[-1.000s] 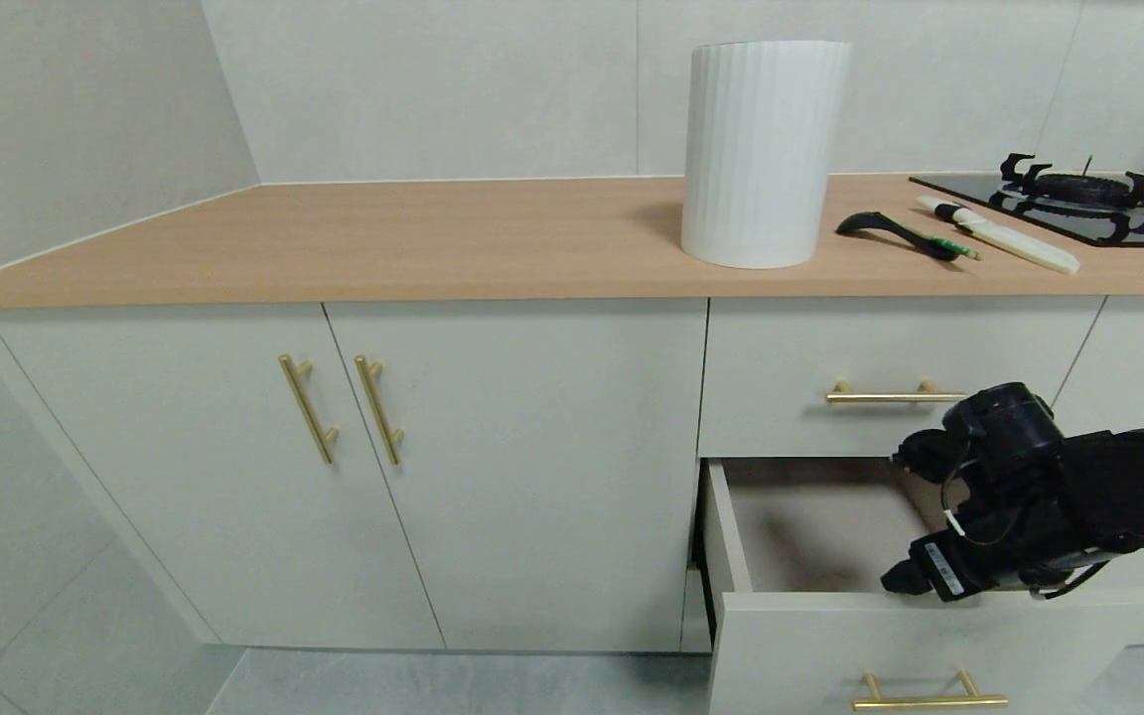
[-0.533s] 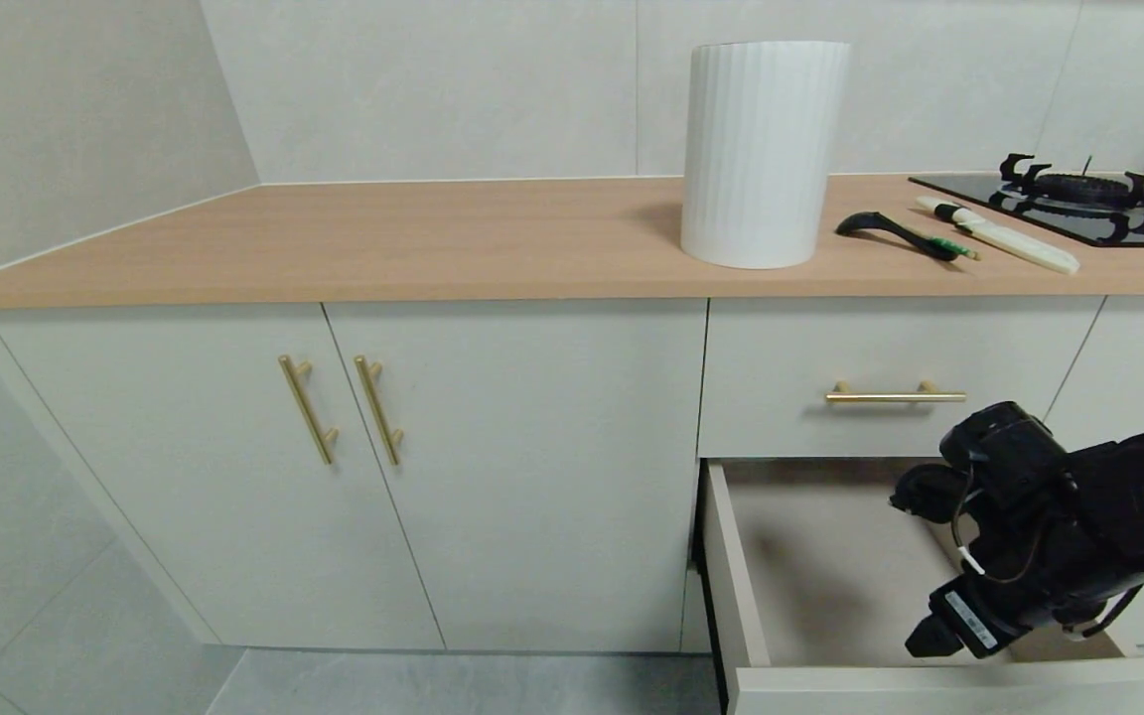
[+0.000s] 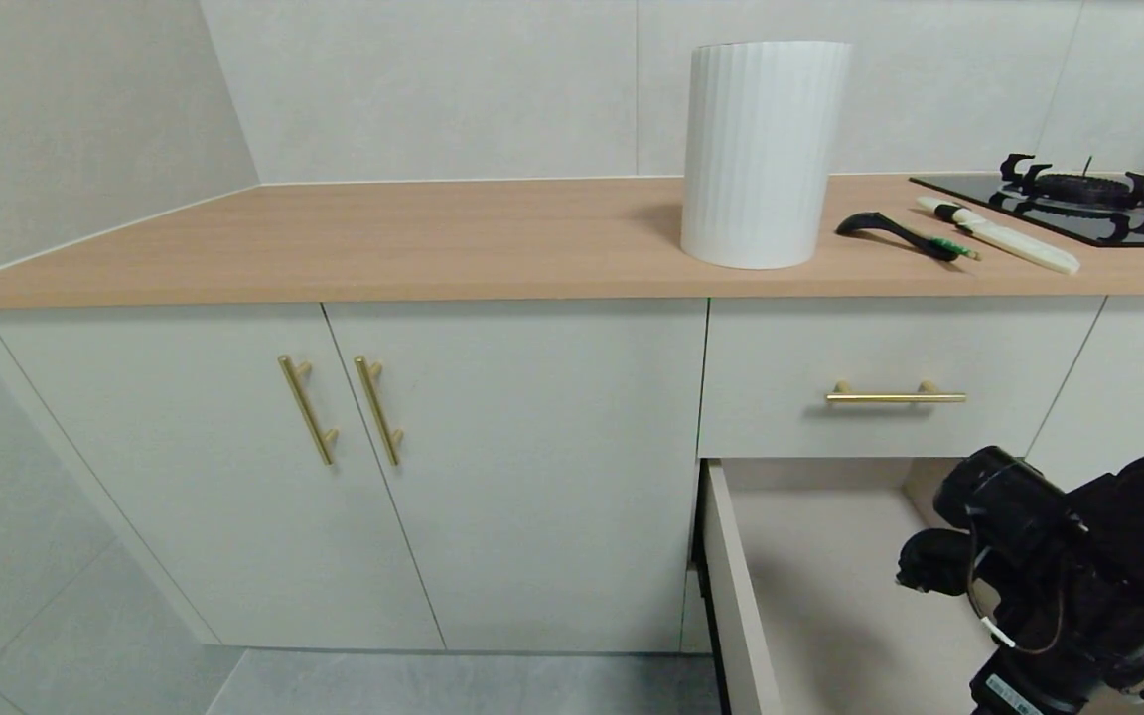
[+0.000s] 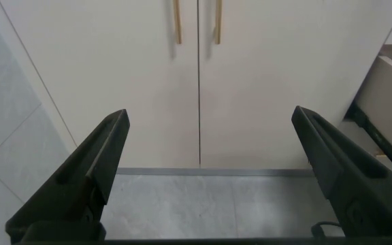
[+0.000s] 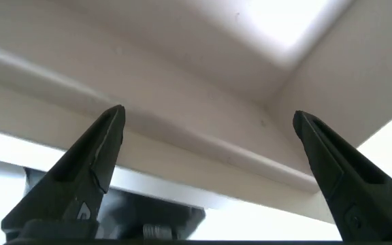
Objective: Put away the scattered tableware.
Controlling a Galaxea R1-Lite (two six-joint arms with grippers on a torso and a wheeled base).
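Two utensils, black ladle [image 3: 892, 231] and white knife [image 3: 1004, 239], lie upper right on the bench [image 3: 433, 238], axes slanting down-right, well above my nearer right jaws, wide open and empty at the drawer [image 3: 734, 581]; left jaws likewise.

Wooden countertop [image 3: 433, 238] carries a white ribbed canister [image 3: 763, 149], black utensil [image 3: 892, 230], cream utensil [image 3: 1007, 239]; hob [image 3: 1078, 204] alongside

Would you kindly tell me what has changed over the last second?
The lower drawer slid farther out toward the robot, its front now past the head view's bottom edge; the right gripper, open, drew back with it. The white canister, utensils and upper drawer stayed put.
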